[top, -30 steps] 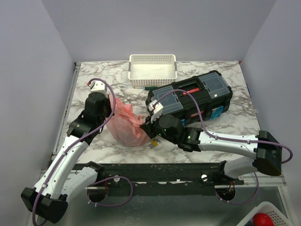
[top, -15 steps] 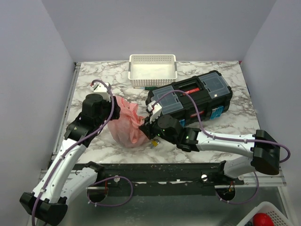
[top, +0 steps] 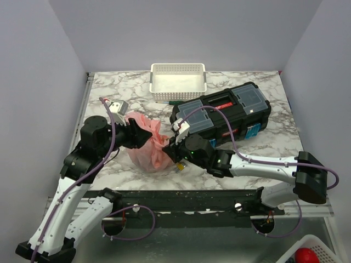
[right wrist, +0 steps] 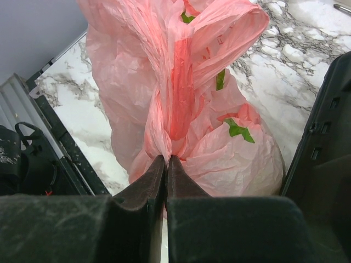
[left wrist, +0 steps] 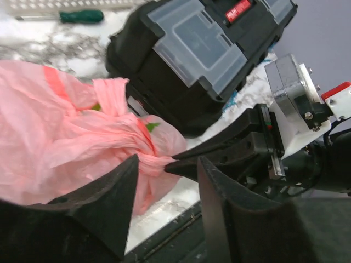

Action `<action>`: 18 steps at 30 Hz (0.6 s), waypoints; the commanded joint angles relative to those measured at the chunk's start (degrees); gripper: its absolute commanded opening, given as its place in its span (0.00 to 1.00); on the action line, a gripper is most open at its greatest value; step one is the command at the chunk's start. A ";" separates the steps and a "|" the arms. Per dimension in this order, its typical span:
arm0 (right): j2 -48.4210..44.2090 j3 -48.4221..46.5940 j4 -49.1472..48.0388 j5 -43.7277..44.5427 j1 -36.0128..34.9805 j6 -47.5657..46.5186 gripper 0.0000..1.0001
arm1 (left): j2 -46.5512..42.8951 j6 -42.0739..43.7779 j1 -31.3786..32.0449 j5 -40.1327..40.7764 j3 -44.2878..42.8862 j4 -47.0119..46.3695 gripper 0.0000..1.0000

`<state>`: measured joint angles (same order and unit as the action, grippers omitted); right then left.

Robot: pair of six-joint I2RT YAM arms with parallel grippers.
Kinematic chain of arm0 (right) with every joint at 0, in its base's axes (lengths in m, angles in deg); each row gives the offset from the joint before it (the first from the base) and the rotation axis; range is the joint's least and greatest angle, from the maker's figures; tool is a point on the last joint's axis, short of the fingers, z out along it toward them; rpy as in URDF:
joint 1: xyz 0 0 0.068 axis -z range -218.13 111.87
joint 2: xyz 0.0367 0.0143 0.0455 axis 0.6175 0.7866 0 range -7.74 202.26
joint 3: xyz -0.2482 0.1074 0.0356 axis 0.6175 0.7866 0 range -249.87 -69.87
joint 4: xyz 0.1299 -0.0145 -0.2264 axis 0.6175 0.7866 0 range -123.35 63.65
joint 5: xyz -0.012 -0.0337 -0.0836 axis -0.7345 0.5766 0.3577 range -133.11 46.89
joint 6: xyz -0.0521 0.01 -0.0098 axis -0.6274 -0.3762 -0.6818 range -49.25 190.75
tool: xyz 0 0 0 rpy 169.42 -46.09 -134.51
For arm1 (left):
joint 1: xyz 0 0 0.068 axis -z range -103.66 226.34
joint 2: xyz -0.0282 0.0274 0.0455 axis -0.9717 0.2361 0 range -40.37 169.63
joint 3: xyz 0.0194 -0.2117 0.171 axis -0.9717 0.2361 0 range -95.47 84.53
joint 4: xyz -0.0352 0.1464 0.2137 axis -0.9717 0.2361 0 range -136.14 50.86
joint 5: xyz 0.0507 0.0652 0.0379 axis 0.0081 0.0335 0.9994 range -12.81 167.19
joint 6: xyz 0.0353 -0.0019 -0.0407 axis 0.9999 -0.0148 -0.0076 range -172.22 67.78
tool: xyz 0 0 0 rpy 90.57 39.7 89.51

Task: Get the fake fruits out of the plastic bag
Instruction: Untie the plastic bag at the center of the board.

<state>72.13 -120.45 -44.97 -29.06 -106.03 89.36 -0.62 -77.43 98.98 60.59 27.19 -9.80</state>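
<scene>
The pink plastic bag (top: 147,149) lies crumpled on the marble table left of the toolbox. It also shows in the left wrist view (left wrist: 66,126) and the right wrist view (right wrist: 181,93). No fake fruits show clearly in the bag; only green and red marks appear on the plastic. My right gripper (top: 170,148) is shut on a twisted fold of the bag (right wrist: 166,159). Its black fingers (left wrist: 219,150) show in the left wrist view. My left gripper (top: 136,135) is open (left wrist: 168,161), pointing right over the bag, with its fingertips on either side of the pinched twist.
A black toolbox (top: 222,115) with clear lid panels stands just right of the bag, close behind my right gripper. A white perforated basket (top: 178,76) sits at the back. A green-handled screwdriver (top: 167,102) lies before it. A small yellow clip (top: 178,167) lies by the bag.
My left arm has swung back toward the left and near side, and its gripper has turned to point right over the bag. The right gripper has kept its pinch and hardly moved.
</scene>
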 commanded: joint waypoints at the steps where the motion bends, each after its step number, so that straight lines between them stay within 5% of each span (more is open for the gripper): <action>1: -2.04 0.92 -1.93 -0.46 -0.22 0.36 0.06 | 4.84 -8.17 2.40 -3.83 -2.14 4.42 0.43; 10: -2.95 1.52 -2.08 -0.60 -0.25 1.14 0.06 | 3.53 -31.50 2.59 4.95 5.76 2.44 0.50; 18: -3.58 1.46 -1.89 -0.86 -0.23 1.50 0.06 | 8.70 -38.68 2.57 5.80 6.09 -0.79 0.53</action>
<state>69.90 -119.40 -45.78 -29.39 -106.03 90.26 4.58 -109.89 101.34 64.08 34.53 -8.62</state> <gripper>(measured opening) 0.064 0.535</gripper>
